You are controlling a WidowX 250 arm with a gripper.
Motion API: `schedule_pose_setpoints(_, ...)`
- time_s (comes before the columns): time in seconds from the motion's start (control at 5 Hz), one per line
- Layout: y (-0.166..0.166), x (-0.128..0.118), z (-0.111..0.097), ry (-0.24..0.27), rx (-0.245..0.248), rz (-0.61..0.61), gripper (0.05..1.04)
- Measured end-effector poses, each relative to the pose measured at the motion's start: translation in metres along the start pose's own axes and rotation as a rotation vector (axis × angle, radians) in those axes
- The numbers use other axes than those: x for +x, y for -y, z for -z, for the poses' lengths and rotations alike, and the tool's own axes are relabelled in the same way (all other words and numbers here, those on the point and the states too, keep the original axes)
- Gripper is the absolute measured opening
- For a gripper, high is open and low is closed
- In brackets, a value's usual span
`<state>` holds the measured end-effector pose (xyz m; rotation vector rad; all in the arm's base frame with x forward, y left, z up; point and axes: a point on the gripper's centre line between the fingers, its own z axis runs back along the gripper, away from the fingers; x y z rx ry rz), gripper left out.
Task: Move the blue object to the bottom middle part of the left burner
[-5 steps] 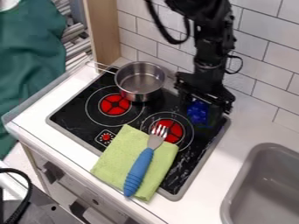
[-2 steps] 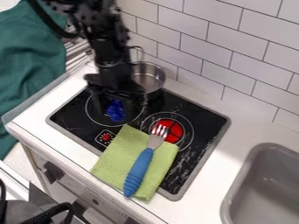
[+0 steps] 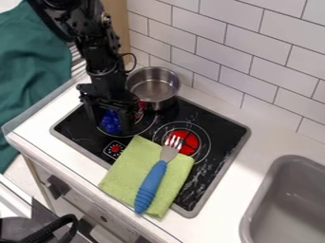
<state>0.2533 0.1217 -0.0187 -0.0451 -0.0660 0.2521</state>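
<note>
Over the left burner (image 3: 147, 124) hangs my gripper (image 3: 111, 124), shut on the blue object (image 3: 111, 122). The blue object shows between the two fingers, over the lower left part of the burner's ring. Most of the burner's red middle is hidden behind the gripper; a bit of red shows just to the right. I cannot tell whether the blue object touches the stove top.
A metal pot (image 3: 153, 88) stands at the stove's back, close to the gripper's right. A green cloth (image 3: 129, 172) with a blue-handled fork (image 3: 151, 182) lies across the front. Right burner (image 3: 184, 141) is partly bare. A grey sink (image 3: 289, 199) is at the right.
From the stove's right rear, my gripper has swung left over the left burner with the blue object, then shifted slightly farther left. The pot, cloth and fork have stayed put.
</note>
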Motion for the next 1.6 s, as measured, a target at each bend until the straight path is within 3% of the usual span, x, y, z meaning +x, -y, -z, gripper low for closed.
schedule_pose_setpoints(0.4,-0.013,-0.001,0.014,-0.028,0.009,0.004,0.842)
schedule_pose_setpoints(0.6,-0.013,-0.002,0.014,-0.034,0.004,-0.009,1.022)
schedule_pose_setpoints(0.8,-0.008,0.002,0.002,-0.009,0.011,-0.012,1.011)
schedule_pose_setpoints(1.2,0.036,0.011,-0.049,0.092,0.018,0.071,1.010)
schedule_pose_setpoints(1.6,0.080,0.008,-0.053,0.050,0.030,0.150,1.010)
